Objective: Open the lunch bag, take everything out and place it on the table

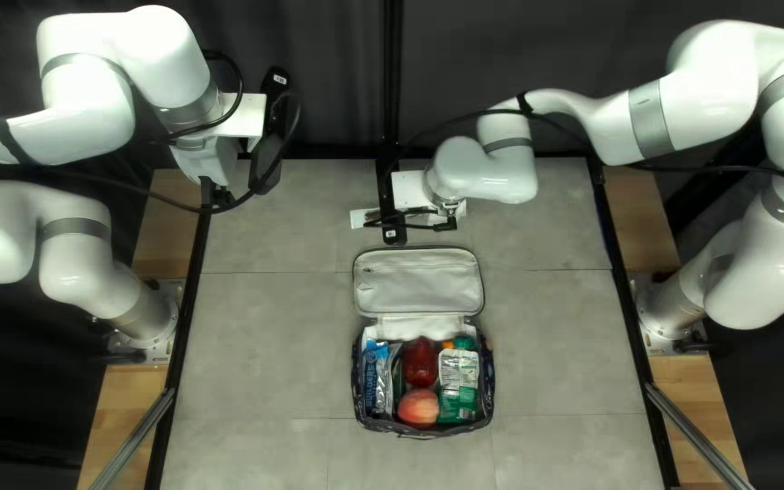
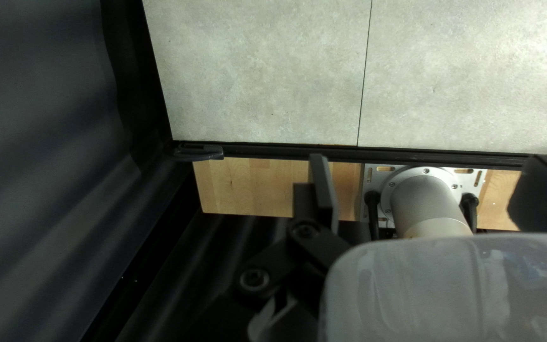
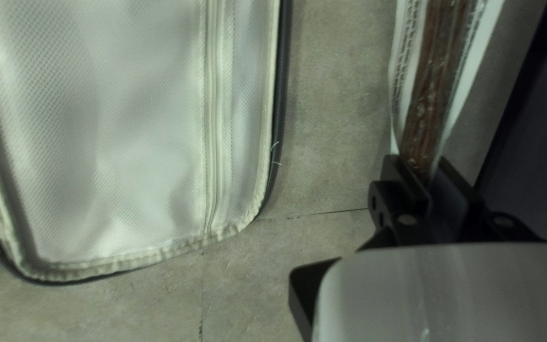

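The lunch bag (image 1: 422, 422) stands open in the middle of the table, its pale lid (image 1: 418, 282) flipped back flat. Inside lie a blue packet (image 1: 376, 378), a dark red fruit (image 1: 420, 363), an apple (image 1: 418, 407) and a green pouch (image 1: 459, 384). Just beyond the lid, low over the table, my right gripper (image 1: 395, 223) is shut on a white-wrapped brown snack stick (image 1: 370, 218). In the right wrist view the snack stick (image 3: 428, 85) runs out ahead from between the fingers of my right gripper (image 3: 420, 171), beside the lid (image 3: 112, 133). My left gripper (image 1: 264, 170) hangs open and empty, raised at the far left.
The left wrist view looks down over the table's left edge, with the black frame rail (image 2: 349, 151), the wooden strip (image 2: 254, 187) and my left arm's base (image 2: 423, 199). A black post (image 1: 386, 102) rises at the table's far middle, close to my right gripper.
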Motion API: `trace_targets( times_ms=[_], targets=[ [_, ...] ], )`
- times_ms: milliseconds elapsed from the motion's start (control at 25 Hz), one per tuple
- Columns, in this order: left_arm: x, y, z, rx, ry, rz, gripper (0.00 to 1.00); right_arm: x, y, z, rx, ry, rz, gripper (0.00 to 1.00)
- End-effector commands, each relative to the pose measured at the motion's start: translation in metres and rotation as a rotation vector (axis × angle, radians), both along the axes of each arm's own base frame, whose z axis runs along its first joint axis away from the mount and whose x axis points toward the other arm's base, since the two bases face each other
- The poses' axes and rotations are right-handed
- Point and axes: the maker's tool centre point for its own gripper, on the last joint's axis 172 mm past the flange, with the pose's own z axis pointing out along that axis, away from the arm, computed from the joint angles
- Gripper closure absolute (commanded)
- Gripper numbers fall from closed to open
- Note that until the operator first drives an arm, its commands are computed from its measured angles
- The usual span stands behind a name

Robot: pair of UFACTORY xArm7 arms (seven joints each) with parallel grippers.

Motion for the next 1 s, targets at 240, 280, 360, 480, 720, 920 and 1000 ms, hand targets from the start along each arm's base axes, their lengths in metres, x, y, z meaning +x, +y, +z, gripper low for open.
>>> trace_targets(
  times_ms=[240,280,360,480,720,920,1000],
  targets=[
    [0.0,0.0,0.0,0.0,0.0,0.0,0.0,0.006,-0.082,-0.044,0.022,-0.04,-0.09,1.0],
    [0.0,0.0,0.0,0.0,0.0,0.0,0.0,0.006,-0.086,-0.046,0.024,-0.042,-0.093,1.0],
    [0.0,0.0,0.0,0.0,0.0,0.0,0.0,0.008,-0.096,-0.049,0.029,-0.045,-0.099,1.0],
    [0.0,0.0,0.0,0.0,0.0,0.0,0.0,0.009,-0.102,-0.049,0.034,-0.044,-0.1,1.0],
    [0.0,0.0,0.0,0.0,0.0,0.0,0.0,0.004,-0.098,-0.052,0.045,-0.032,-0.099,1.0],
    [0.0,0.0,0.0,0.0,0.0,0.0,0.0,0.002,-0.085,-0.058,0.054,-0.029,-0.094,1.0],
    [0.0,0.0,0.0,0.0,0.0,0.0,0.0,-0.002,-0.082,-0.065,0.059,-0.031,-0.092,1.0]
  ],
)
